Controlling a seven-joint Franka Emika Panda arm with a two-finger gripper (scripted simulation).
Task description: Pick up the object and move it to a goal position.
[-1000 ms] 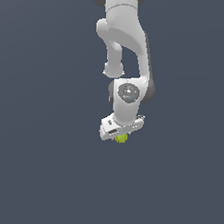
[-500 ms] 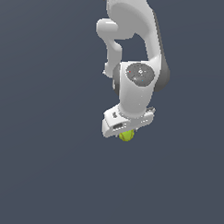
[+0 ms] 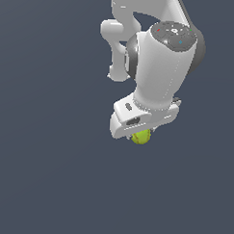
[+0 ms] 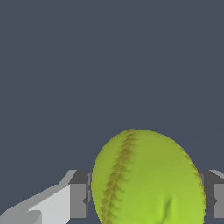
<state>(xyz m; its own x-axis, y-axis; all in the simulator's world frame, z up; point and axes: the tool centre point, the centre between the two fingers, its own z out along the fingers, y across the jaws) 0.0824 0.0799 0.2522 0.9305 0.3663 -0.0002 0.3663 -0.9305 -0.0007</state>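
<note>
The object is a small yellow-green ball with thin darker seam lines. In the exterior view it peeks out under the white gripper, which hides its upper part and the fingers. In the wrist view the ball fills the space between the two fingers, which press on it from both sides. The gripper is shut on the ball and holds it in the air above the dark grey floor.
The white arm reaches down from the top of the exterior view. A plain dark grey surface lies all around. Nothing else shows.
The arm with the ball has come closer to the exterior camera and looks larger. It has shifted a little to the exterior view's right. The ball stays gripped.
</note>
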